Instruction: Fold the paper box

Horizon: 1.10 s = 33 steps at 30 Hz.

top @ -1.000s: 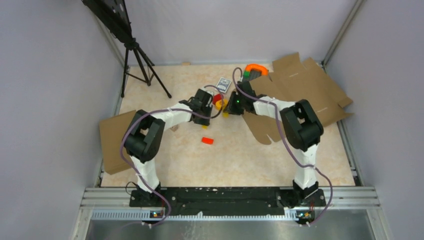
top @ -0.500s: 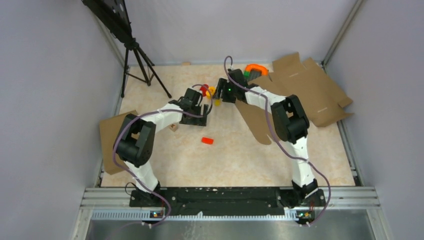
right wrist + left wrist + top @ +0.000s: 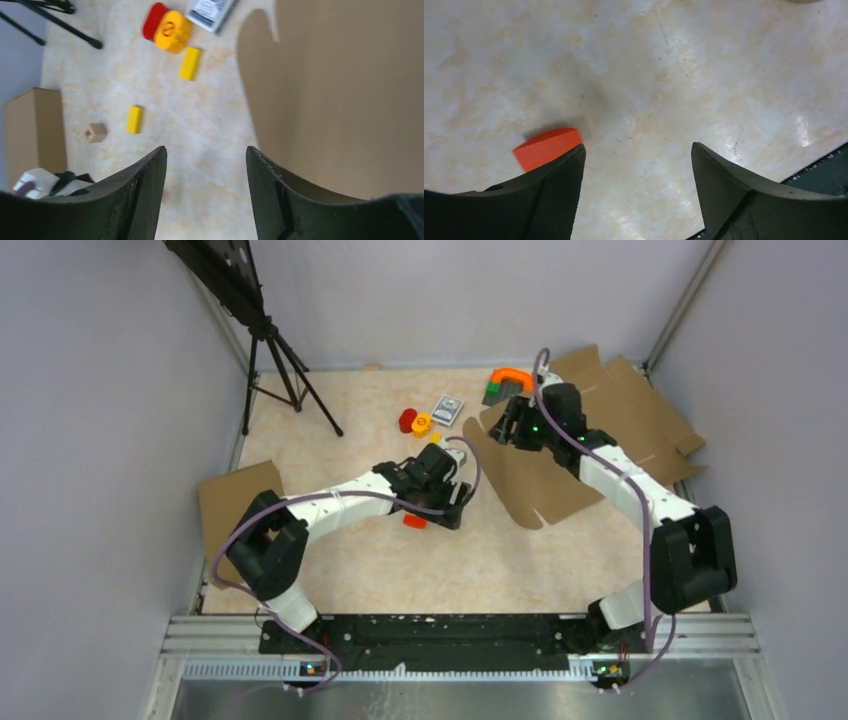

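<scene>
The paper box is a flat brown cardboard blank (image 3: 600, 435) lying unfolded at the back right; its near flap (image 3: 530, 485) reaches toward the middle. It fills the right side of the right wrist view (image 3: 350, 90). My right gripper (image 3: 510, 425) hovers open and empty over the blank's left edge, its fingertips (image 3: 159, 152) above bare table. My left gripper (image 3: 455, 508) is open and empty, low over the table in the middle, left of the blank and apart from it. A small orange-red block (image 3: 546, 148) lies just outside its left finger.
A red and yellow toy (image 3: 414, 422), a card deck (image 3: 449, 409) and an orange-green item (image 3: 508, 380) lie at the back. Two yellow blocks (image 3: 190, 63) and a wooden cube (image 3: 95, 132) lie mid-table. A tripod (image 3: 285, 365) stands back left. Another cardboard piece (image 3: 225, 515) lies at the left edge.
Both grippers have left the red and yellow toy at the back. The left arm swung toward the near middle beside the orange-red block. The right arm swung right over the cardboard's edge.
</scene>
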Each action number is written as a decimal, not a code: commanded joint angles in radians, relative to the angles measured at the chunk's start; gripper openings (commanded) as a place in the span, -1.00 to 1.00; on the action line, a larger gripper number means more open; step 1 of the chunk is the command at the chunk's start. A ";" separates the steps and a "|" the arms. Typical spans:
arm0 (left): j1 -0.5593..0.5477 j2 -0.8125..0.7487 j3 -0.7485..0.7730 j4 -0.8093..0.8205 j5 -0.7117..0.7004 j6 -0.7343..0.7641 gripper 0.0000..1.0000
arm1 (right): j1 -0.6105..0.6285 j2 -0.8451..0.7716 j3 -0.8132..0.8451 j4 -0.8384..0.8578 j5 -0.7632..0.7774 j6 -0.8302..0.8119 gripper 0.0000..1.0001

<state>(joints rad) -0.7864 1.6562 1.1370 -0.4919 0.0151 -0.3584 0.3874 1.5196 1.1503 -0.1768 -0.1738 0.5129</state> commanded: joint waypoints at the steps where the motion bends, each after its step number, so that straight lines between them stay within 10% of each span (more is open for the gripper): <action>1: -0.008 0.035 -0.028 0.073 0.121 -0.086 0.55 | -0.082 -0.120 -0.126 -0.078 0.043 -0.079 0.17; 11: 0.185 0.025 -0.242 0.189 0.199 -0.152 0.50 | -0.141 -0.059 -0.163 -0.287 0.290 -0.031 0.07; 20: 0.414 -0.048 -0.334 0.131 0.088 -0.153 0.54 | -0.212 0.013 -0.223 -0.262 0.207 -0.027 0.03; 33: 0.325 -0.280 -0.300 0.162 0.169 -0.163 0.62 | -0.148 0.141 -0.254 -0.335 0.102 -0.024 0.00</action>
<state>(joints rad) -0.4362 1.4265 0.7986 -0.3302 0.1680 -0.5224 0.1913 1.6150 0.9241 -0.4656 0.0090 0.4717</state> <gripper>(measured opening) 0.804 0.508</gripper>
